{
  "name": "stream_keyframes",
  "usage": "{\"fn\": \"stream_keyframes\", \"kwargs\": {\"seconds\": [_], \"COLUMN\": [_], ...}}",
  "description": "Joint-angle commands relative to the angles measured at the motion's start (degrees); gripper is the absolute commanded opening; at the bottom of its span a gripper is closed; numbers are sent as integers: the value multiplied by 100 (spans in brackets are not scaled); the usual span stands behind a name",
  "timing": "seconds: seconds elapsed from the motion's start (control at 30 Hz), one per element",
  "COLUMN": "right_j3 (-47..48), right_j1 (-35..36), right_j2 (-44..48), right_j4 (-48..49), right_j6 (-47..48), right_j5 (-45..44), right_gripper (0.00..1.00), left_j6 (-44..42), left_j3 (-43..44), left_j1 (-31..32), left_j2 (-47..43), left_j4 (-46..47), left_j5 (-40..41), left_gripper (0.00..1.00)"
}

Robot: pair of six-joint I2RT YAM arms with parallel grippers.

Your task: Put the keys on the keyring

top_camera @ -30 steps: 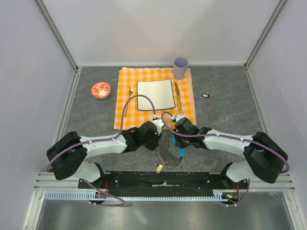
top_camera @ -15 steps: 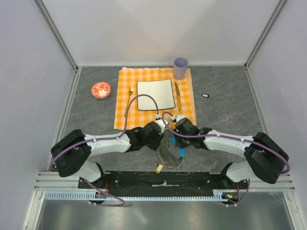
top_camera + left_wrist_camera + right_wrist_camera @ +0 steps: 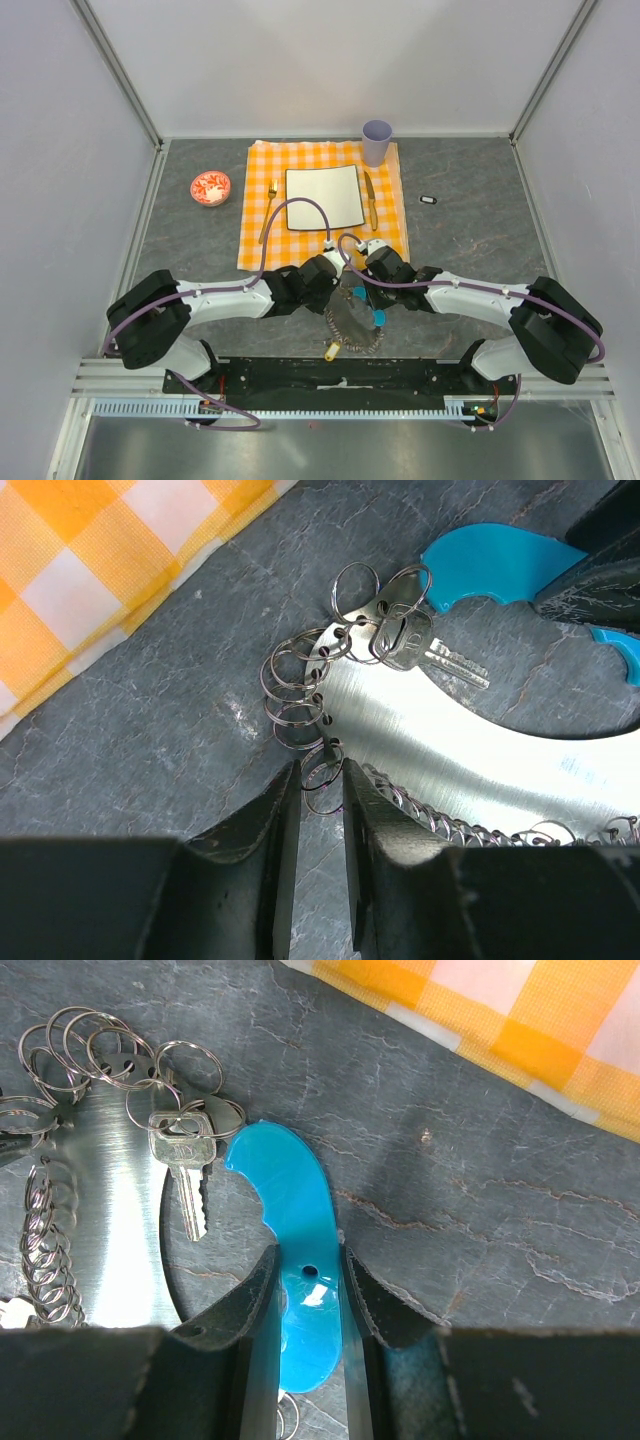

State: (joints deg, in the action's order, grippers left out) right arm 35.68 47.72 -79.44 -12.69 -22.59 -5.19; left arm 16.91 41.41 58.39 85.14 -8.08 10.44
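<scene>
A silvery crescent plate (image 3: 430,740) lies on the grey table with several thin wire rings along its edge. A silver key (image 3: 405,640) hangs on one ring; it also shows in the right wrist view (image 3: 185,1175). My left gripper (image 3: 321,780) has its jaws closed to a narrow gap on one small wire ring (image 3: 323,773) at the plate's edge. My right gripper (image 3: 306,1260) is shut on the turquoise tag (image 3: 285,1180). In the top view both grippers, left (image 3: 335,280) and right (image 3: 362,290), meet over the ring cluster (image 3: 350,320). A small yellowish piece (image 3: 331,350) lies at its near end.
An orange checked cloth (image 3: 260,200) lies just beyond the grippers, with a white plate (image 3: 323,197), gold fork (image 3: 271,190), gold knife (image 3: 370,200) and lilac cup (image 3: 377,142). A red-and-white bowl (image 3: 210,187) sits left, a small black object (image 3: 428,199) right.
The left arm has shifted slightly right, with its gripper still at the ring cluster beside the right gripper. The right arm has held still.
</scene>
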Motion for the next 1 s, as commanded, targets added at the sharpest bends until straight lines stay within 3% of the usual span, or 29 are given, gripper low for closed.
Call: {"fn": "stream_keyframes", "kwargs": {"seconds": [0.0, 0.63, 0.77, 0.87, 0.97], "right_j3": [-96, -123, -132, -140, -132], "right_j1": [-9, -9, -9, -9, -9], "right_j2": [25, -10, 7, 60, 130], "right_j4": [12, 82, 82, 74, 73], "right_j6": [-70, -53, -79, -88, -70], "right_j5": [80, 141, 150, 132, 141], "right_gripper": [22, 22, 22, 22, 22], "left_j6": [199, -302, -328, -346, -337], "left_j3": [210, 429, 456, 482, 482], "left_j1": [32, 32, 32, 32, 32], "left_j2": [-33, 371, 354, 240, 47], "left_j4": [43, -177, -326, -458, -511], "left_j5": [125, 72, 152, 143, 134], "left_gripper": [29, 28, 19, 4, 2]}}
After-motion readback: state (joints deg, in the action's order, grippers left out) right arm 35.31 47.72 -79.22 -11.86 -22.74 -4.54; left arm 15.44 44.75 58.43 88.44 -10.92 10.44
